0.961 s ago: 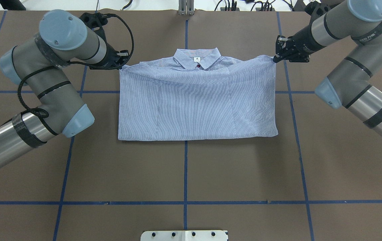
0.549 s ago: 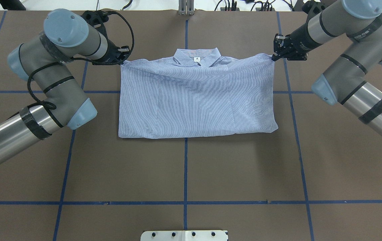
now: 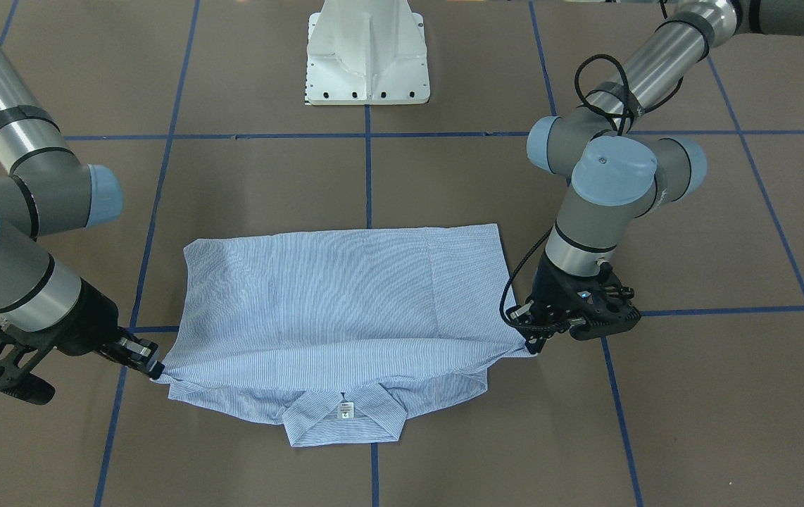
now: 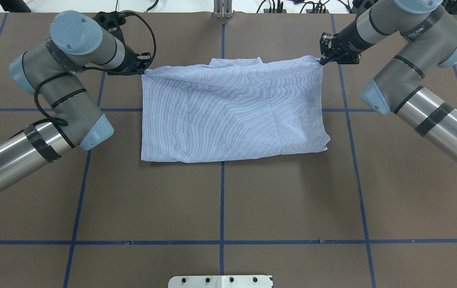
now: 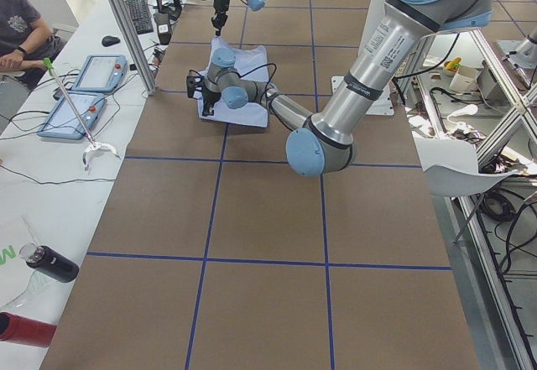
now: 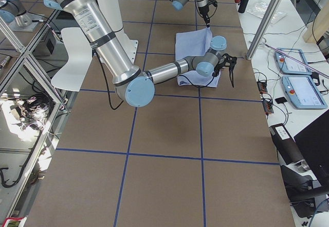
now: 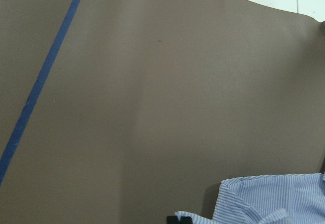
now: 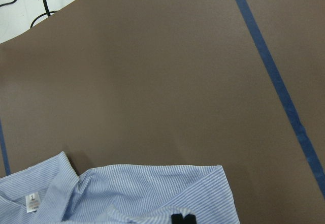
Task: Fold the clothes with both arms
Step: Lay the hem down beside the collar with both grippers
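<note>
The clothes are one light blue-and-white striped shirt (image 4: 228, 112), folded into a rectangle on the brown table. Its lifted top layer stretches between both grippers. My left gripper (image 4: 143, 71) is shut on that layer's far left corner; in the front-facing view this gripper (image 3: 530, 346) is on the right. My right gripper (image 4: 321, 61) is shut on the far right corner, at the left (image 3: 155, 371) in the front-facing view. The collar (image 3: 342, 419) with its white neck label (image 3: 346, 410) lies beyond the held edge. From overhead only a strip of collar (image 4: 236, 61) shows.
The white pedestal base (image 3: 367, 56) stands at the table's near edge. Blue tape lines (image 4: 222, 200) grid the brown surface. Cables lie along the far edge. A person (image 5: 21, 26) sits at a side table with tablets (image 5: 99, 72) in the exterior left view.
Both grippers have moved away from the robot with the shirt's top layer. The held edge now covers most of the collar, and the neck label no longer shows from overhead.
</note>
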Controlling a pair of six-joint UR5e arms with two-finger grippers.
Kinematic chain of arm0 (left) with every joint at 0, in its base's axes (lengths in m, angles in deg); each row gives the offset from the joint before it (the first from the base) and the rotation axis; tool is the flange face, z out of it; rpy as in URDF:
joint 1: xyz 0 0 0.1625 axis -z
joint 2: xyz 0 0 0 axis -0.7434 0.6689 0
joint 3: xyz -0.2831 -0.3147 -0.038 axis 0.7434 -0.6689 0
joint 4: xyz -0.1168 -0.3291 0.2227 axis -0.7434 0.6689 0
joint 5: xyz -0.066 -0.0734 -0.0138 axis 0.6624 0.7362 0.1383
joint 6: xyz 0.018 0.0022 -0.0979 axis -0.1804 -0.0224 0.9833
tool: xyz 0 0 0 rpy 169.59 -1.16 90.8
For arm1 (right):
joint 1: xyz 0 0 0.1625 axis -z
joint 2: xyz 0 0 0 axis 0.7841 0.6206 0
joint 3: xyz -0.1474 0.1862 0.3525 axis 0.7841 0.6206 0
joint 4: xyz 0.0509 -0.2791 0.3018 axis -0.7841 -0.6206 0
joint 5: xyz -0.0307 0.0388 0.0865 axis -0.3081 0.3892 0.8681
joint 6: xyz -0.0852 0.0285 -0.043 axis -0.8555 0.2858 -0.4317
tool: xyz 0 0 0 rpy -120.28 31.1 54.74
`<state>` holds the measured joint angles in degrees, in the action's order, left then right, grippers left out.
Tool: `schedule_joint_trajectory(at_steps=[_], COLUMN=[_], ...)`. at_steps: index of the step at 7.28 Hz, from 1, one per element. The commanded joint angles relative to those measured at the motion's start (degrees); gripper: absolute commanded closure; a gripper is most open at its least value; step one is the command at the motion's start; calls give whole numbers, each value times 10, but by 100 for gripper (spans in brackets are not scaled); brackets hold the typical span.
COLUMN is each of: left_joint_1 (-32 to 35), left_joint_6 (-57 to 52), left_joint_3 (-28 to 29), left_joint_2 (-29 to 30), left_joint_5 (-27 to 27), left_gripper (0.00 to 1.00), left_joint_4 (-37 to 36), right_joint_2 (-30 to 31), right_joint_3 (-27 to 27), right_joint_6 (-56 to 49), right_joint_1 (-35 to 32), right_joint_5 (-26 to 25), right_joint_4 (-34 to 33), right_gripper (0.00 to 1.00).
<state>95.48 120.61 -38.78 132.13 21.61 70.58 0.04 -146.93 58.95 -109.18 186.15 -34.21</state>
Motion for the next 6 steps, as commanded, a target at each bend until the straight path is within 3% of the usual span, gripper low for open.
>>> schedule_joint_trajectory(at_steps=[1, 4, 5, 6], left_joint_1=[0, -1, -1, -2], left_joint_6=[1, 1, 1, 2], left_joint_3=[9, 10, 11, 11], left_joint_2=[0, 7, 7, 7], left_joint_5=[0, 0, 0, 0], left_gripper=[100, 100, 63, 1], left_joint_4=[8, 7, 7, 7], right_joint_2=[-2, -10, -10, -10], right_joint_3=[7, 6, 6, 6], right_joint_6=[0, 1, 2, 0], right_joint_1=[1, 2, 3, 6], right_joint_5=[0, 0, 1, 0], right_joint_4=[0, 1, 1, 2], right_gripper=[100, 100, 93, 4])
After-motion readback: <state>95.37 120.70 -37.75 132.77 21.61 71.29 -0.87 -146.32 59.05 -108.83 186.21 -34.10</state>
